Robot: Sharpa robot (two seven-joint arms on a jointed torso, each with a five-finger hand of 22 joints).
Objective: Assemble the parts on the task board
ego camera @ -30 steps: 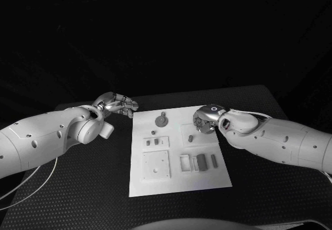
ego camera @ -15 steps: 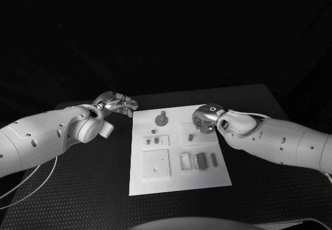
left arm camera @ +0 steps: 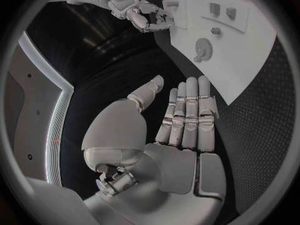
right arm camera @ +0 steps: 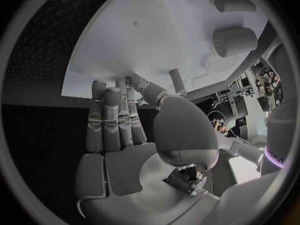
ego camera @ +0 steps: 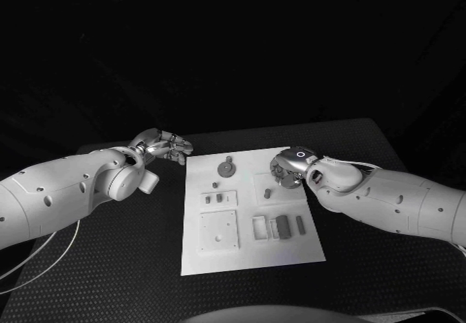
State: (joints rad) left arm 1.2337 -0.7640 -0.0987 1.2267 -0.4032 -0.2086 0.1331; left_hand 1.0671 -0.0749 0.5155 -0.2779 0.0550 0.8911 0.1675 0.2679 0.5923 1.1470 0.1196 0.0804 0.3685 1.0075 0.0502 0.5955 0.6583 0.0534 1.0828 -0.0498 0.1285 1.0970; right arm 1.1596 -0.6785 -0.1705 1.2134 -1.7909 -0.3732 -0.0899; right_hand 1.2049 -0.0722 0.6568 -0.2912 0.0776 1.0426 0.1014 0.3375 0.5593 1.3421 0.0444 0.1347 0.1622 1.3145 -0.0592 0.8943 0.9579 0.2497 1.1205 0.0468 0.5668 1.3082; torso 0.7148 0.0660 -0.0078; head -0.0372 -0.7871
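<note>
The white task board lies in the middle of the table. On it are a grey disc with a knob, a short peg, an upright peg and flat rectangular parts. My right hand hovers over the board's far right corner. Its fingers are stretched out, the thumb is near their tips and nothing is held; the upright peg stands just beside the thumb. My left hand is off the board's far left corner, with partly curled fingers, the thumb near their tips and nothing in it.
Square and rectangular recesses mark the board's near half. Black matting surrounds the board on all sides. The left wrist view shows the board, the disc and my right hand beyond it.
My right hand is still over the board's far right corner, close to the upright peg. The left hand and the parts have not moved.
</note>
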